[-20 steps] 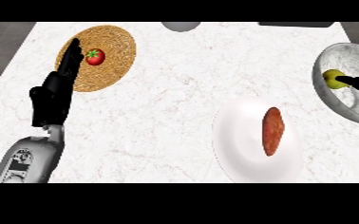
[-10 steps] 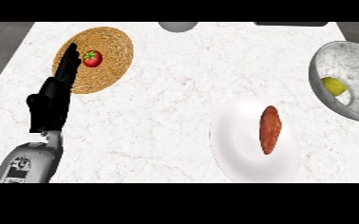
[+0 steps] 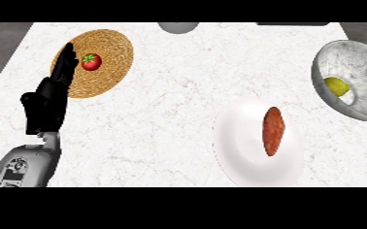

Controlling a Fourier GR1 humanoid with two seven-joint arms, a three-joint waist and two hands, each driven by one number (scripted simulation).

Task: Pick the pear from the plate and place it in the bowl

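The yellow-green pear (image 3: 335,85) lies inside the grey marbled bowl (image 3: 329,63) at the right edge, with nothing touching it. The white plate (image 3: 243,145) at the lower middle-right carries only a brown, elongated sweet potato (image 3: 274,130). My left hand (image 3: 49,102) stands at the left with its fingers straight and pointing up, its tips overlapping the edge of the woven mat. My right hand does not show anywhere in the head view.
A round woven mat (image 3: 108,53) at the upper left holds a red tomato (image 3: 90,61). A grey round object (image 3: 177,26) sits at the counter's far edge. White marbled counter (image 3: 179,92) spreads between the mat and the plate.
The right hand's black fingers, seen by the pear at the right edge one second ago, have left the view. The pear stays in the bowl. The left hand has barely moved.
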